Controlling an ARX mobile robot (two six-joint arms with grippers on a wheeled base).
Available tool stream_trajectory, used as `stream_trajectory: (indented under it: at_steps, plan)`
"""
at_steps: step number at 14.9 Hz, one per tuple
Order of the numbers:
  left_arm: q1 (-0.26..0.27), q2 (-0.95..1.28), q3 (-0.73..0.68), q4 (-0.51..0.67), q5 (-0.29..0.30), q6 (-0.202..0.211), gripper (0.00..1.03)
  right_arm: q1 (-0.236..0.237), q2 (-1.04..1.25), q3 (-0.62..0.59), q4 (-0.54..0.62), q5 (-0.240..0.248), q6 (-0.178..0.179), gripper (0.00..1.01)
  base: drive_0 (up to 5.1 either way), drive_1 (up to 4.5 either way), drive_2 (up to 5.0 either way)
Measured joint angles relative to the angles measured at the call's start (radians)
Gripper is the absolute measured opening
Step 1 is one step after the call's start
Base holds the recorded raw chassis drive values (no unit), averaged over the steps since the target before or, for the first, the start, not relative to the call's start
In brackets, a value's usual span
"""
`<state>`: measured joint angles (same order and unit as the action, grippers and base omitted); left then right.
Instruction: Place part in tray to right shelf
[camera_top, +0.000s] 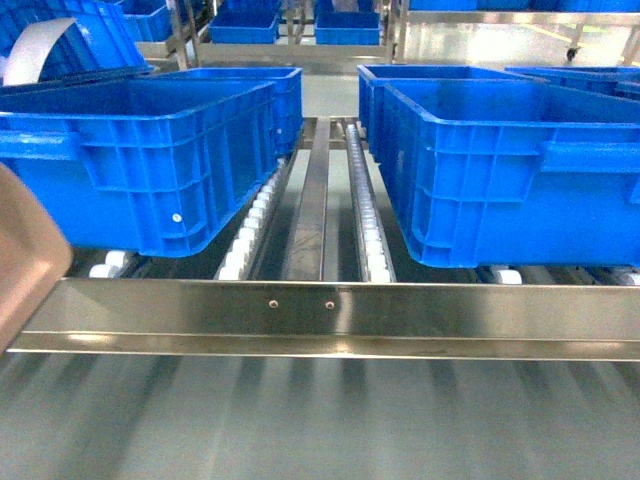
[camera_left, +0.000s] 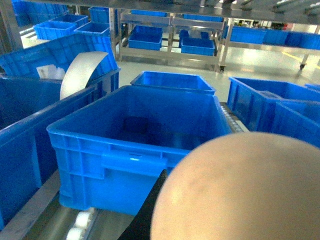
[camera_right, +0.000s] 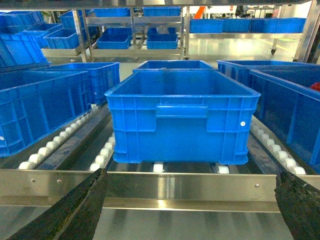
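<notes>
The part (camera_left: 240, 190) is filling the nearest part of the left wrist view as a big cream-beige curve, and its edge is also showing at the far left of the head view, so the left arm seems to be carrying it; the left pincer itself is partly hidden behind the part, and it is nearly closed. Whether the part is lying in a tray cannot be told. In the right wrist view the right pincer (camera_right: 192, 210) is standing wide open with nothing between its dark fingers (camera_right: 75, 210), hovering just in front of the front rail (camera_top: 330, 305) of the right shelf (camera_top: 320, 230). Beyond the rail, the roller tracks (camera_top: 365, 200) are running back between the left crate (camera_top: 140, 160) and the right crate (camera_top: 510, 165). To do this step well, I judge the part should be kept level, lifted clear of the rail and guided over the left crate without clipping its rim. More crates (camera_right: 135, 37) are sitting on racks far behind.
</notes>
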<state>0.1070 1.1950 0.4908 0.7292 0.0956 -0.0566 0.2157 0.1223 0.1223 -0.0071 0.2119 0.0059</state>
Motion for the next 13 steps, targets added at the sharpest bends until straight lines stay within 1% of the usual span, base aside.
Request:
stream_trajectory:
  at_steps: [2,4,5,6,7,8,9,13]
  plan:
    - [-0.030,-0.072,-0.125,0.019,-0.008,0.031,0.12,0.000,0.000,0.000,0.000,0.000,0.000,0.98,0.0,0.00,0.0]
    - [-0.042,-0.153,-0.233,0.019,-0.034,0.039,0.12,0.000,0.000,0.000,0.000,0.000,0.000,0.98,0.0,0.00,0.0]
    - [-0.089,-0.202,-0.260,0.023,-0.097,0.044,0.12,0.000,0.000,0.000,-0.001,0.001,0.000,0.98,0.0,0.00,0.0]
    - [-0.112,-0.243,-0.290,0.017,-0.088,0.043,0.12,0.000,0.000,0.000,0.000,0.000,0.000,0.98,0.0,0.00,0.0]
    - [-0.113,-0.279,-0.322,0.000,-0.087,0.043,0.12,0.000,0.000,0.000,-0.001,0.001,0.000,0.98,0.0,0.00,0.0]
    - [-0.105,-0.352,-0.369,-0.034,-0.100,0.043,0.12,0.000,0.000,0.000,0.000,0.000,0.000,0.98,0.0,0.00,0.0]
    - [-0.107,-0.419,-0.393,-0.065,-0.096,0.043,0.12,0.000,0.000,0.000,-0.001,0.001,0.000,0.98,0.0,0.00,0.0]
    - [-0.107,-0.551,-0.440,-0.159,-0.096,0.043,0.12,0.000,0.000,0.000,-0.001,0.001,0.000,0.98,0.0,0.00,0.0]
